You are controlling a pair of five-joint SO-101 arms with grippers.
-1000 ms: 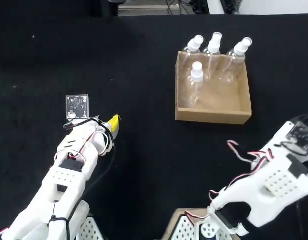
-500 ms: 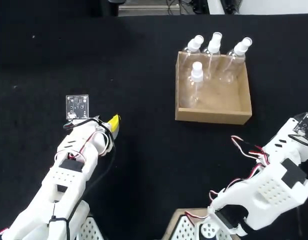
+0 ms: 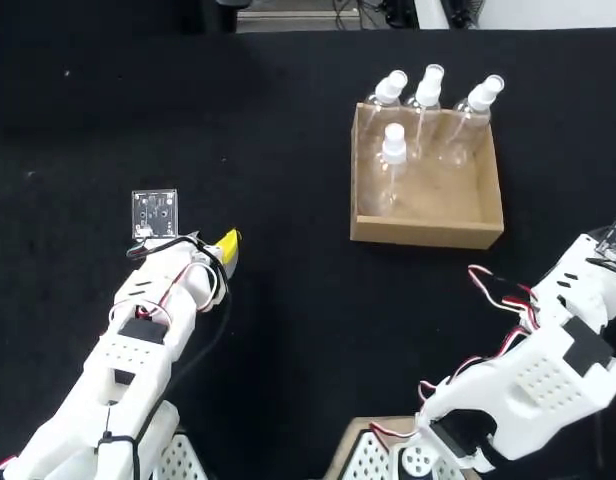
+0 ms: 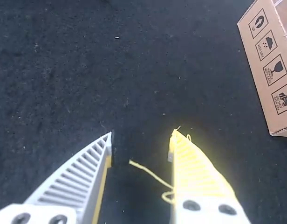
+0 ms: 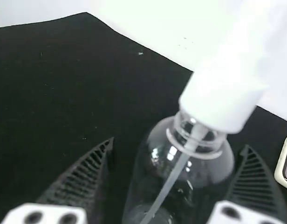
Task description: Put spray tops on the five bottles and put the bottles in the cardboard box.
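Observation:
The cardboard box (image 3: pixel 428 232) stands at the back right of the black table. Several clear bottles with white spray tops (image 3: pixel 393 142) stand upright along its far side. In the right wrist view another clear bottle (image 5: pixel 181 186) with a white spray top (image 5: pixel 227 93) sits between the black fingers (image 5: pixel 83 182) of my right gripper (image 5: pixel 178 144). The jaws are spread, with a thin gap showing on one side of the bottle. My right arm (image 3: pixel 548 370) lies at the table's right edge. My left gripper (image 4: pixel 141 134) is open over bare cloth, left of the box.
The box's printed side wall (image 4: pixel 274 70) shows off to the side in the left wrist view. A light surface lies beyond the table edge behind the bottle. A small flat object (image 5: pixel 285 163) lies beside the right fingers. A loose yellow thread (image 4: pixel 150 173) hangs between the left fingers.
My right arm has turned slightly at the table's right edge, and its wrist is still partly out of the high view. The left arm, the box and its bottles have not moved.

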